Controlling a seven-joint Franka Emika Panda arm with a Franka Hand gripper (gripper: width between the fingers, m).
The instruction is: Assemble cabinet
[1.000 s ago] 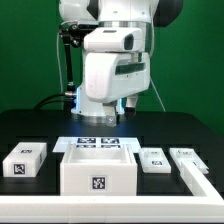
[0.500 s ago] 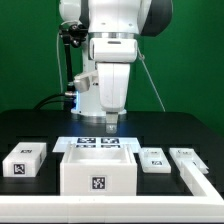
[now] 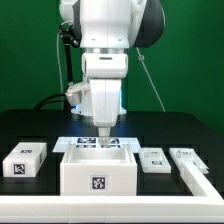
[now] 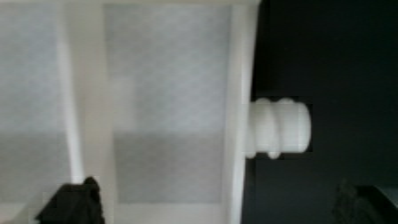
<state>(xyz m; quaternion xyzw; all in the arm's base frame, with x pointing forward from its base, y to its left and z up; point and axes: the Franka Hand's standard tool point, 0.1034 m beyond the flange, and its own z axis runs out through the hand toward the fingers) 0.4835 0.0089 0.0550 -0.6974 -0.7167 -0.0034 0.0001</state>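
Black table (image 3: 35,128) carries everything. Centre front is an open-topped white box (image 3: 98,172) with one tag on its near face. At 12 o'clock of the box, just behind it, the marker board (image 3: 100,142) lies flat. At 9 o'clock, apart from the box, is a white tagged block (image 3: 24,160). At 3 o'clock, near the box, is a small flat tagged piece (image 3: 153,159), with a second tagged piece (image 3: 185,155) further out. From there a white bar (image 3: 200,180) runs toward 4 o'clock; can't tell if they are joined. Wrist view shows a white ribbed knob (image 4: 276,127) against the box's outer wall, over bare table.
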